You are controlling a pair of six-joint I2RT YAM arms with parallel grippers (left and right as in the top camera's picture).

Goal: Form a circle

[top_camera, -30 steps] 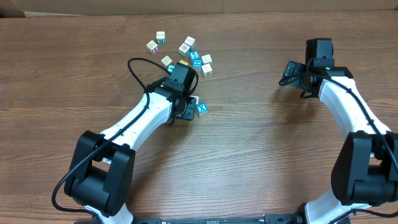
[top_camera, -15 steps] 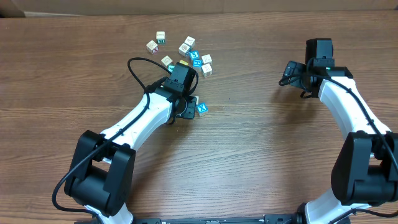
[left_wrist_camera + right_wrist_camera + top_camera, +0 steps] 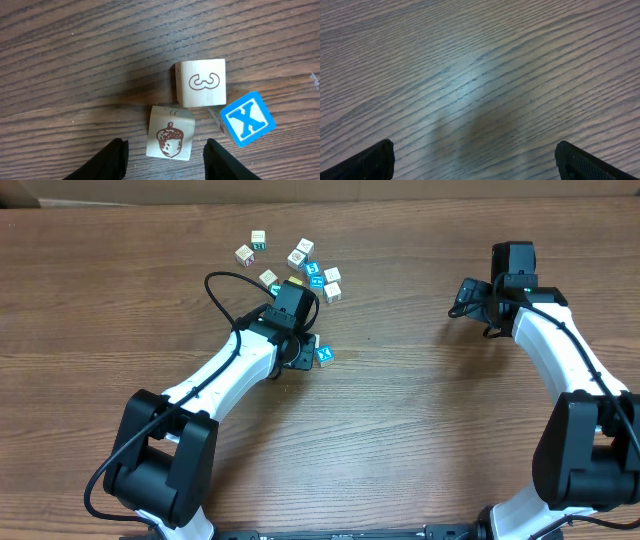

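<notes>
The circle is the tight cluster of white and bright blue cubes [image 3: 318,276] at the table's upper middle. My left gripper [image 3: 166,146] hangs below that cluster, over three separate cubes. An acorn cube [image 3: 170,138] lies between its open fingers, with a gap on each side. Beyond it sits a white cube with a curly symbol [image 3: 201,82]. A blue X cube [image 3: 247,119] leans at the right, and it also shows beside the left gripper [image 3: 300,352] from overhead as the blue X cube [image 3: 324,354]. My right gripper [image 3: 475,150] stands wide open above bare wood, far right.
Loose white cubes lie left of the cluster: one [image 3: 258,240], another [image 3: 244,254], and a third [image 3: 268,278] by the left arm's black cable [image 3: 222,295]. The right gripper [image 3: 465,297] hovers at the table's upper right. A cardboard edge runs along the back.
</notes>
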